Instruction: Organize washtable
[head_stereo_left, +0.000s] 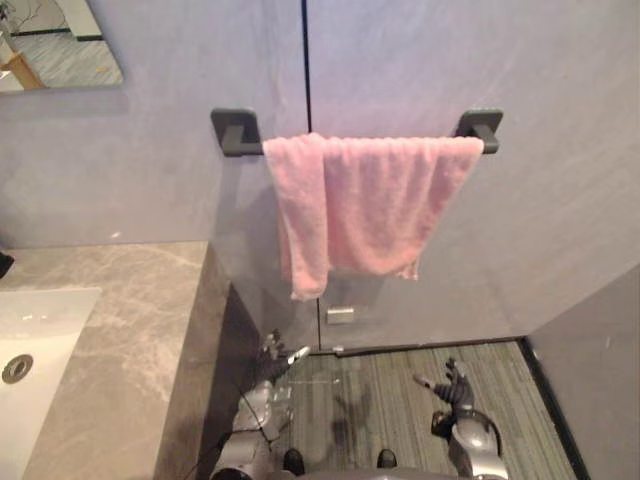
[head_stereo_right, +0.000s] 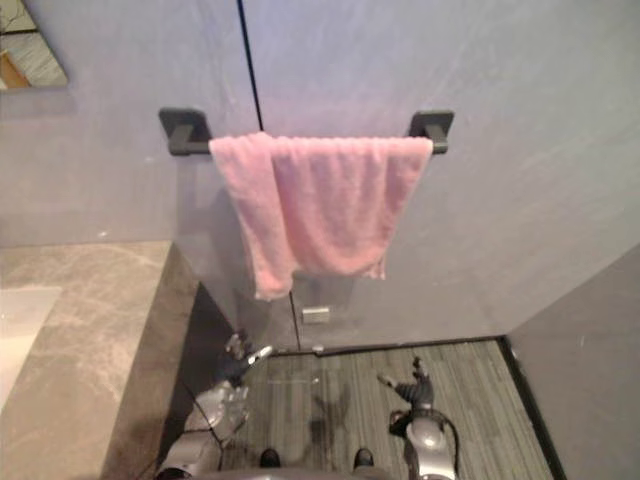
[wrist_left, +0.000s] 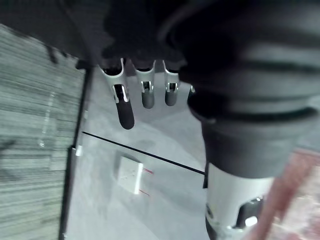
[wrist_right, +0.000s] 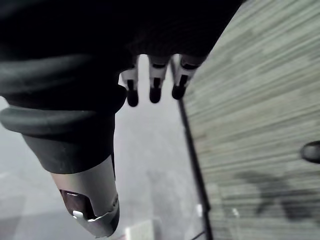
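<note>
A pink towel (head_stereo_left: 358, 205) hangs folded over a dark wall rail (head_stereo_left: 240, 133), its left part drooping lower than the rest. The grey marble washtable (head_stereo_left: 120, 330) runs along the left, with a white sink (head_stereo_left: 30, 350) set in it. My left hand (head_stereo_left: 272, 362) hangs low beside the counter's end, over the floor, fingers relaxed and holding nothing. My right hand (head_stereo_left: 452, 385) hangs low to the right, fingers (wrist_right: 154, 90) loose and empty. Both hands are well below the towel.
A mirror (head_stereo_left: 50, 45) is on the wall at upper left. A small white wall outlet (head_stereo_left: 340, 315) sits below the towel. Striped grey carpet (head_stereo_left: 400, 400) covers the floor between the counter and a grey wall on the right.
</note>
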